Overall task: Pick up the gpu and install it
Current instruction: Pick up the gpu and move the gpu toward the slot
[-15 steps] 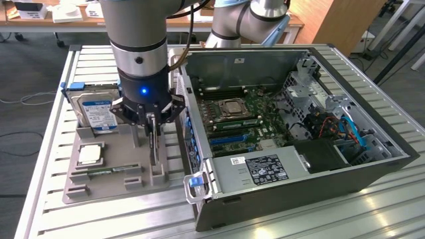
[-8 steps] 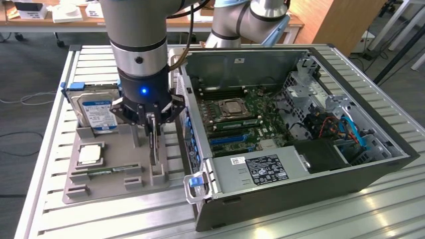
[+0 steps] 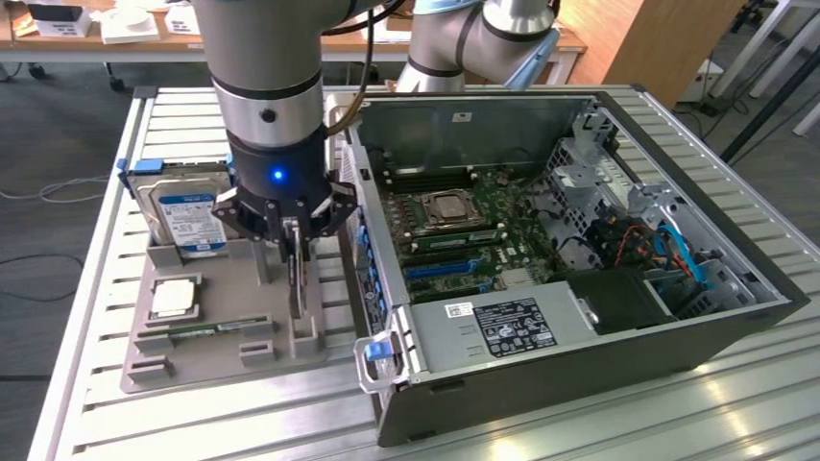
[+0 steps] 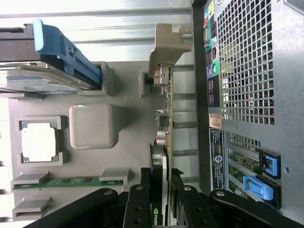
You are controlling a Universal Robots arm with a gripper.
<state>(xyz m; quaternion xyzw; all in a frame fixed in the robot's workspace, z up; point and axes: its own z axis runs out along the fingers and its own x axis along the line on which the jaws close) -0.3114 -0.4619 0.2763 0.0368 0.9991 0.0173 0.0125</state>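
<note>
gripper (image 3: 298, 245): straddles the gpu's top edge; whether it grips cannot be told.
gpu (image 3: 300, 293): upright in the grey tray (image 3: 211, 353), beside the open computer case (image 3: 577, 389).

Top of gpu (image 3: 299, 288) hid by hand (image 3: 298, 240); HDD (image 4: 42, 78) cut off by pic edge.

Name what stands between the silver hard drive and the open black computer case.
The thin dark gpu card, upright in the grey tray, seen in the exterior view.
</note>
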